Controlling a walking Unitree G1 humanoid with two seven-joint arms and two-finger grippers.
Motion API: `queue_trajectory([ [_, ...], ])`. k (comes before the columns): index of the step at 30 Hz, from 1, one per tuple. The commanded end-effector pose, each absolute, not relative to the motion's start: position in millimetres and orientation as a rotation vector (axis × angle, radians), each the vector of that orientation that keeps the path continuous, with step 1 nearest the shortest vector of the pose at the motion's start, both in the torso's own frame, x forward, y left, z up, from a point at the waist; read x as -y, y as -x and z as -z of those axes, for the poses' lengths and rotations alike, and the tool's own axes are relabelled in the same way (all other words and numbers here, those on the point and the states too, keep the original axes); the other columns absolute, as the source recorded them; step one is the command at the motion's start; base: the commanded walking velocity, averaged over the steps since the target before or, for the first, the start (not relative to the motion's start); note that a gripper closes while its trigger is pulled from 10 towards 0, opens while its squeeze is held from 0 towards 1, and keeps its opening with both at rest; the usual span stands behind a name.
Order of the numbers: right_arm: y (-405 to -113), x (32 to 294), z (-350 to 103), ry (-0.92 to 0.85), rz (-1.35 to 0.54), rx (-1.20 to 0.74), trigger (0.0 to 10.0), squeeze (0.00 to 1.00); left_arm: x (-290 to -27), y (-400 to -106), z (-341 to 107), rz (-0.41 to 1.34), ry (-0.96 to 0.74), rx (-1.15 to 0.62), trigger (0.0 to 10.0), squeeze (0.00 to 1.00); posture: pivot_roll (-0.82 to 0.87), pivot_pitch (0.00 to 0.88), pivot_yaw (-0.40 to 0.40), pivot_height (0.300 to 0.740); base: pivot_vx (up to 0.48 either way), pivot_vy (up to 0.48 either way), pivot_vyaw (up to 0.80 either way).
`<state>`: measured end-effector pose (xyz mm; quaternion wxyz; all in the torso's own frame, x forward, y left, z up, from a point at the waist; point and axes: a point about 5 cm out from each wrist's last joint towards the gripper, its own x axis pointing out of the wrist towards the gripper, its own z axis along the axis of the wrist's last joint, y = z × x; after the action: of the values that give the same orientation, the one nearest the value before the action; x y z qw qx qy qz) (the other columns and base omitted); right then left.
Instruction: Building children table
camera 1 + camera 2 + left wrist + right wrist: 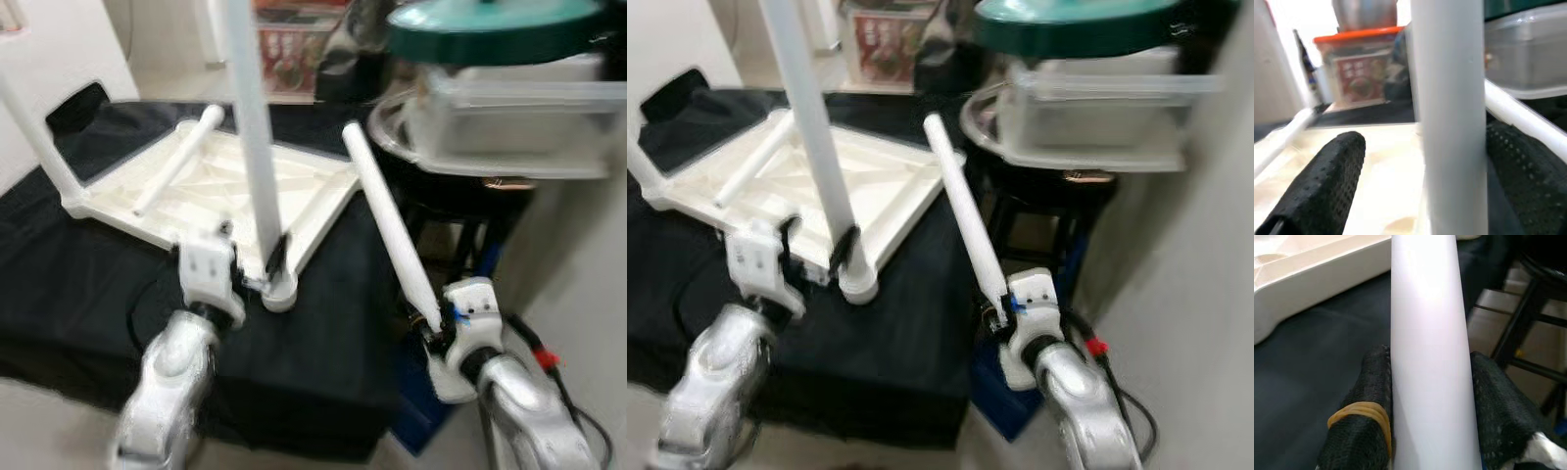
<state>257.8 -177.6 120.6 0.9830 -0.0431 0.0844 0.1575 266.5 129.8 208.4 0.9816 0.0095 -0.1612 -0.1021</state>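
A white children's table top (220,191) lies upside down on a black cloth (88,294). One white leg (257,127) stands upright in its near corner socket. My left gripper (253,245) is open around the base of that leg, which rests against one finger (1528,181) and is apart from the other (1322,186). A second leg (39,137) stands at the far left corner. A third (176,162) lies loose on the top. My right gripper (428,315) is shut on a fourth leg (1427,333), held slanting up beside the table's right edge.
To the right, a black stool (460,230) carries stacked clear plastic tubs (509,117) under a green lid (490,24), close to the held leg's tip. An orange-lidded box (1359,63) stands behind the table. A pale wall (1205,294) closes the right side.
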Motion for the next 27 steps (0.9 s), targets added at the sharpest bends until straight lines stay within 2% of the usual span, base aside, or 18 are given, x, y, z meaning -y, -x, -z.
queue_trajectory([
  [1, -253.6, 184.0, -118.8, 0.089, -0.297, -0.175, 10.0, 0.00, -129.3, -263.9, -217.4, 0.198, -0.015, 0.364, 10.0, 0.00, -0.10, 0.105, -0.009, 0.740, 0.000, 0.000, 0.00],
  [2, -253.0, 184.1, -118.1, 0.091, -0.296, -0.177, 10.0, 0.00, -126.4, -262.5, -226.6, 0.216, -0.002, 0.403, 10.0, 0.00, -0.10, 0.106, -0.008, 0.740, 0.000, 0.000, 0.00],
  [3, -252.5, 184.3, -117.8, 0.091, -0.295, -0.180, 10.0, 0.00, -123.2, -259.1, -234.4, 0.248, 0.025, 0.438, 10.0, 0.75, -0.10, 0.107, -0.007, 0.740, 0.000, 0.000, 0.00],
  [4, -252.0, 184.4, -117.5, 0.091, -0.294, -0.181, 10.0, 0.00, -120.0, -255.3, -239.3, 0.284, 0.052, 0.460, 10.0, 1.00, -0.10, 0.108, -0.008, 0.740, 0.000, 0.000, 0.00],
  [7, -250.6, 184.6, -115.9, 0.089, -0.295, -0.189, 10.0, 0.00, -112.3, -241.5, -243.2, 0.414, 0.132, 0.475, 10.0, 1.00, -0.09, 0.111, -0.010, 0.740, 0.000, 0.000, 0.00],
  [10, -250.0, 184.5, -115.1, 0.088, -0.296, -0.193, 10.0, 0.00, -111.5, -236.3, -242.9, 0.457, 0.146, 0.473, 10.0, 1.00, -0.09, 0.111, -0.010, 0.740, 0.000, 0.000, 0.00],
  [12, -249.9, 184.5, -115.0, 0.088, -0.296, -0.194, 10.0, 0.00, -111.4, -235.6, -242.8, 0.464, 0.148, 0.472, 10.0, 1.00, -0.09, 0.111, -0.010, 0.740, 0.000, 0.000, 0.00],
  [17, -249.8, 183.5, -114.1, 0.083, -0.301, -0.198, 10.0, 0.00, -129.7, -236.1, -237.5, 0.375, 0.094, 0.442, 10.0, 1.00, -0.08, 0.117, -0.012, 0.740, 0.000, 0.000, 0.00],
  [24, -250.1, 181.2, -113.4, 0.083, -0.302, -0.200, 10.0, 0.00, -114.0, -241.7, -218.0, 0.434, 0.106, 0.347, 10.0, 1.00, -0.08, 0.114, -0.012, 0.740, 0.000, 0.000, 0.00],
  [27, -250.1, 181.4, -113.4, 0.082, -0.297, -0.201, 10.0, 0.00, -105.3, -250.3, -200.2, 0.433, 0.043, 0.293, 10.0, 1.00, -0.09, 0.113, -0.010, 0.740, 0.000, 0.000, 0.00],
])
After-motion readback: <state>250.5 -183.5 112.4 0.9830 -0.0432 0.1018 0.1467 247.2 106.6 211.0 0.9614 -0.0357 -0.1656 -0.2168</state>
